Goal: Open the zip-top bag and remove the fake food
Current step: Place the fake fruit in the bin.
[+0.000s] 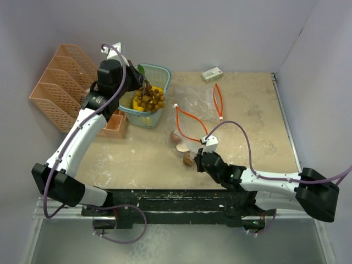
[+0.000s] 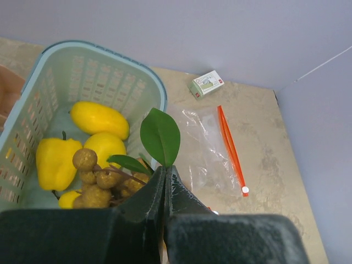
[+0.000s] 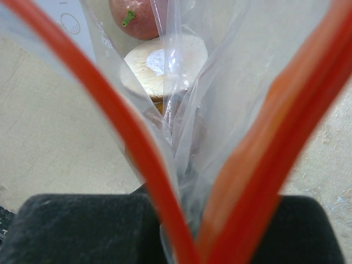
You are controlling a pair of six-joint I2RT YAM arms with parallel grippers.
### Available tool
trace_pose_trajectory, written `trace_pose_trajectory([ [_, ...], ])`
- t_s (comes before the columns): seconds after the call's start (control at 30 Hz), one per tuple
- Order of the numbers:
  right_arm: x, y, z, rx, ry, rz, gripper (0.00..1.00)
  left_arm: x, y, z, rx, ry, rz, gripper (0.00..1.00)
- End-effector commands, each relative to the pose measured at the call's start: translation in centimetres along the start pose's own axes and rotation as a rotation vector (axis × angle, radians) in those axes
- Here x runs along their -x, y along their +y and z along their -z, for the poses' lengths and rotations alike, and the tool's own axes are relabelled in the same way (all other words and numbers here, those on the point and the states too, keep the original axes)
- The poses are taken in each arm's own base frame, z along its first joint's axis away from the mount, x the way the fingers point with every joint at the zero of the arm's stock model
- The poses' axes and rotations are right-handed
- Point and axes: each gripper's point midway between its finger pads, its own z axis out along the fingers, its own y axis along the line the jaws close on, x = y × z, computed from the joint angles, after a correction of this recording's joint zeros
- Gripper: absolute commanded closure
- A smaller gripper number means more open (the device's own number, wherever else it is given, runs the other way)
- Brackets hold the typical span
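My left gripper (image 1: 144, 85) is shut on the green leaf (image 2: 160, 135) and stem of the brownish grape cluster (image 1: 149, 99), holding it over the light green basket (image 1: 159, 70). In the left wrist view the cluster (image 2: 96, 184) hangs beside my fingertips (image 2: 165, 171), above several yellow fruits (image 2: 99, 118) in the basket. My right gripper (image 1: 199, 159) is shut on the clear zip-top bag (image 1: 190, 124) with its orange zipper mouth spread open. A red piece (image 3: 137, 19) and a beige piece (image 3: 159, 60) show inside the bag. A brown piece (image 1: 188, 161) lies by the gripper.
A second flat clear bag with an orange zipper (image 1: 218, 102) lies further right, and shows in the left wrist view (image 2: 231, 146). A small white-green box (image 1: 212, 73) sits at the back wall. An orange file rack (image 1: 58, 82) and a small orange box (image 1: 115, 125) stand left.
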Motion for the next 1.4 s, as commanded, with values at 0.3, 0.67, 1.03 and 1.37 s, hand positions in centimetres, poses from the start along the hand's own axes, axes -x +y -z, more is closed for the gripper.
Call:
trace_pose_trajectory([
  [0.3, 1.5, 0.1, 0.7, 0.004, -0.032, -0.016, 1.00, -1.0, 0.9, -2.3, -0.042, 0.018, 0.061, 0.58],
  [0.67, 1.3, 0.3, 0.5, 0.012, -0.026, -0.017, 1.00, -0.2, 1.5, 2.0, -0.013, -0.049, 0.089, 0.33],
  [1.03, 2.2, 1.1, 0.6, 0.038, -0.036, -0.028, 1.00, -1.7, -1.5, 3.0, -0.201, -0.005, 0.147, 0.30],
  [1.37, 2.7, 1.0, 1.4, 0.047, -0.042, -0.054, 1.00, -3.7, -0.8, -3.2, -0.202, 0.088, 0.076, 0.28],
])
